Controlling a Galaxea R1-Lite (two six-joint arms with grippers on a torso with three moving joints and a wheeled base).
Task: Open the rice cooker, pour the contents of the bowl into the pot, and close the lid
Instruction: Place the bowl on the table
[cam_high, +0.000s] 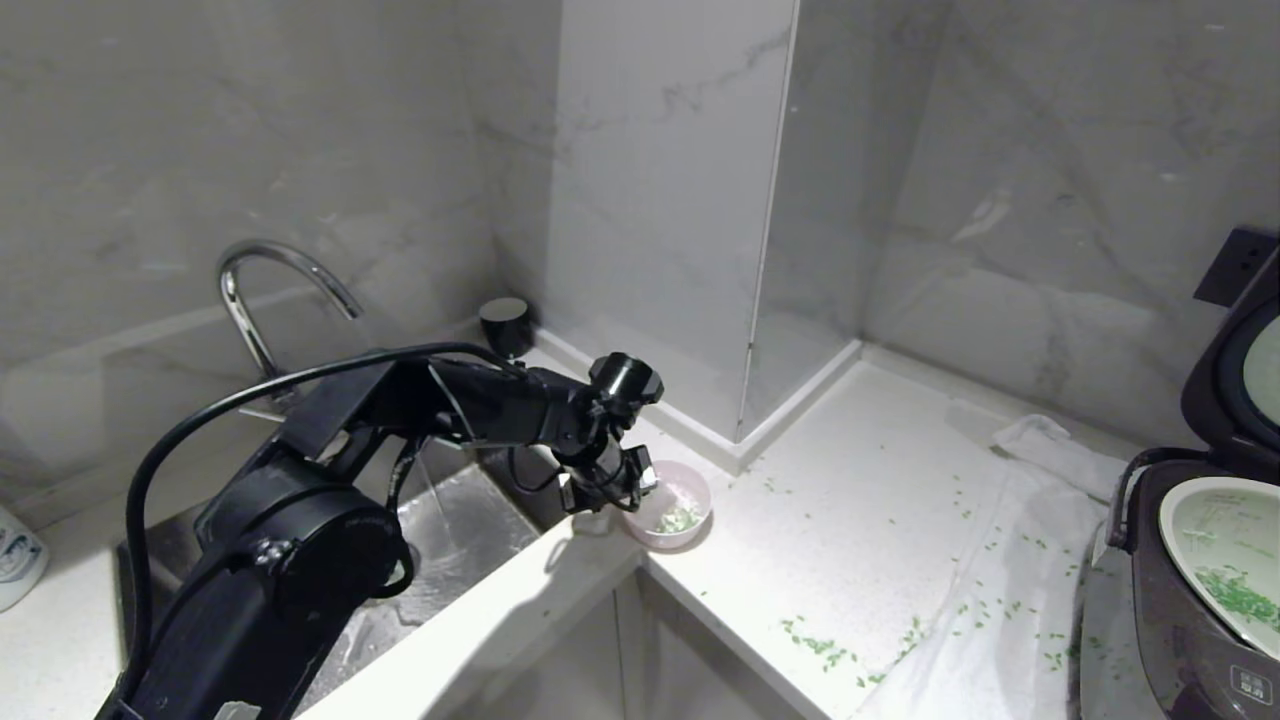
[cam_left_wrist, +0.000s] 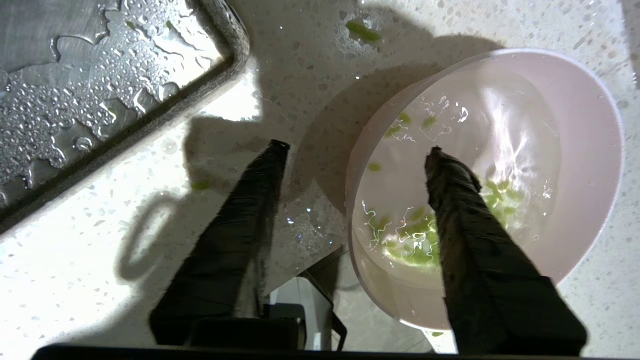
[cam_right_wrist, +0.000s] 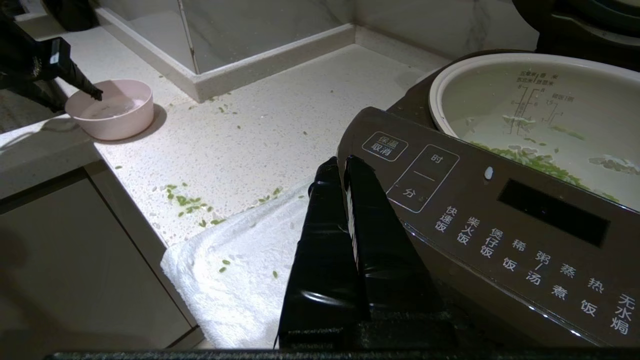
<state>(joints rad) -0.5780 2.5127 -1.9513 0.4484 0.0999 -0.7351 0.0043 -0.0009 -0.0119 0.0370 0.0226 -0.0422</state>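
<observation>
Left gripper (cam_left_wrist: 355, 150) is spread, straddling the near wall of the bowl (cam_left_wrist: 590, 150): one finger inside, one outside on the counter (cam_left_wrist: 100, 280), so nothing is pinched. A few green bits (cam_left_wrist: 415, 240) sit just under the inner finger. Far off to the right, the rice cooker (cam_high: 1180, 620) stands with lid (cam_high: 1225, 380) up and pot (cam_high: 1195, 500) exposed for pouring. Right gripper (cam_right_wrist: 345, 165) is pressed together, parked by the cooker's panel.

Matte black left arm (cam_high: 300, 540) with rounded joint housings, a thick looping black cable (cam_high: 200, 420), and an end effector (cam_left_wrist: 355, 150) of two tapered black fingers (cam_left_wrist: 240, 235).
</observation>
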